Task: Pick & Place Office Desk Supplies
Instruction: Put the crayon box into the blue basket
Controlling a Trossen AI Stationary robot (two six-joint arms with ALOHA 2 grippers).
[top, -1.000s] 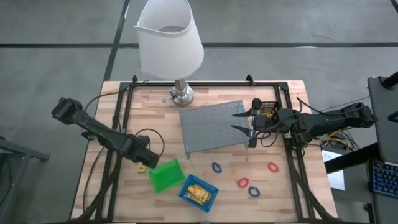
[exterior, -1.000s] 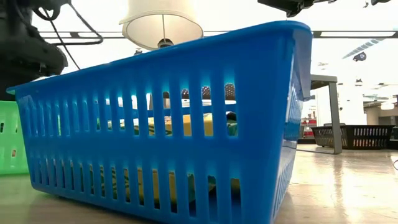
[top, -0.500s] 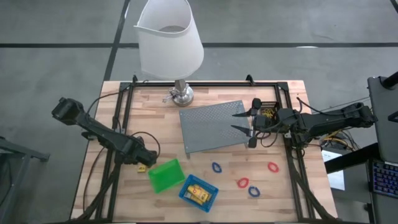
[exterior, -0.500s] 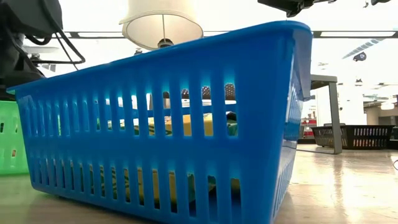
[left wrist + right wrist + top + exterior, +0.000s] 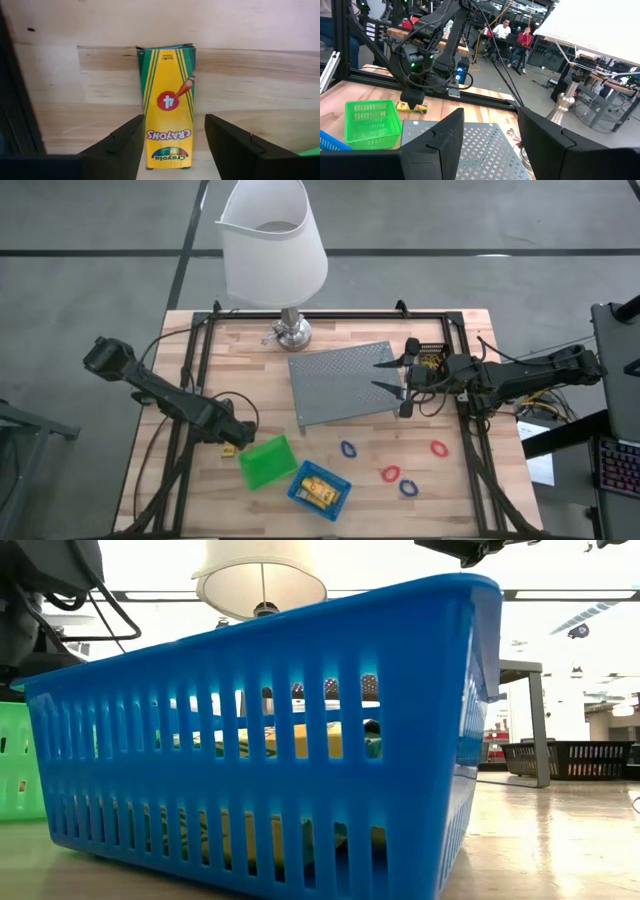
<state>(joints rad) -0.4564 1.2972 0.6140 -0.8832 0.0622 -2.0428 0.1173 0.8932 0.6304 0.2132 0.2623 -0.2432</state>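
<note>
Yellow-and-green crayon box [image 5: 169, 107] lies flat on the wooden tabletop [image 5: 450, 480], between the spread fingers of the left claw [image 5: 172, 145], not pinched. In the high view the left claw [image 5: 232, 436] sits low, just beside the green bin [image 5: 265, 461]. Blue bin [image 5: 319, 489] touches the green one and holds yellow items. Red and blue loops [image 5: 390, 474] are scattered to its right. Right claw [image 5: 392, 378], fingers spread, hangs over the grey mesh tray [image 5: 340, 385] edge. Black bin [image 5: 430, 358] holds yellow bands.
</note>
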